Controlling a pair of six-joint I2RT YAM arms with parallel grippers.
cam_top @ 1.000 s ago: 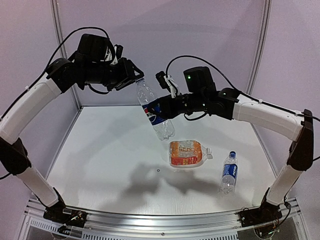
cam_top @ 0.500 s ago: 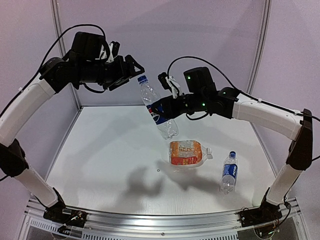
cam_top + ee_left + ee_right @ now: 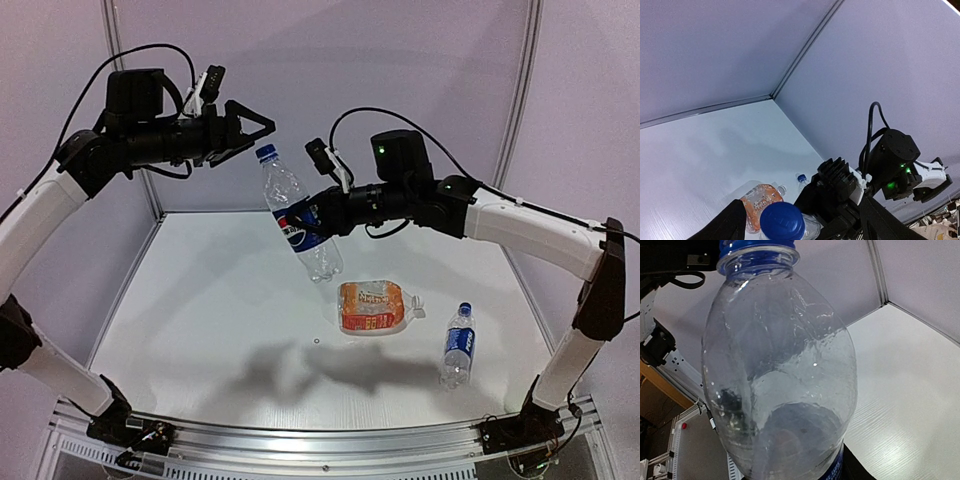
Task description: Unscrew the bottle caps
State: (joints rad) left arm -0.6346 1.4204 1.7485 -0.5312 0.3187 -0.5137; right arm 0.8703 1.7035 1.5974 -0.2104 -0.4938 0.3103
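One blue cap (image 3: 782, 221) edge-cropped | right gripper (image 3: 318, 220) obscured, clamping bottle (image 3: 288, 190)

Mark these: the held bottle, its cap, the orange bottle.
held bottle (image 3: 281, 190), top external view, on the clear body above the label.
cap (image 3: 782, 221), left wrist view, on its blue top face.
orange bottle (image 3: 372, 306), top external view, on the orange label.
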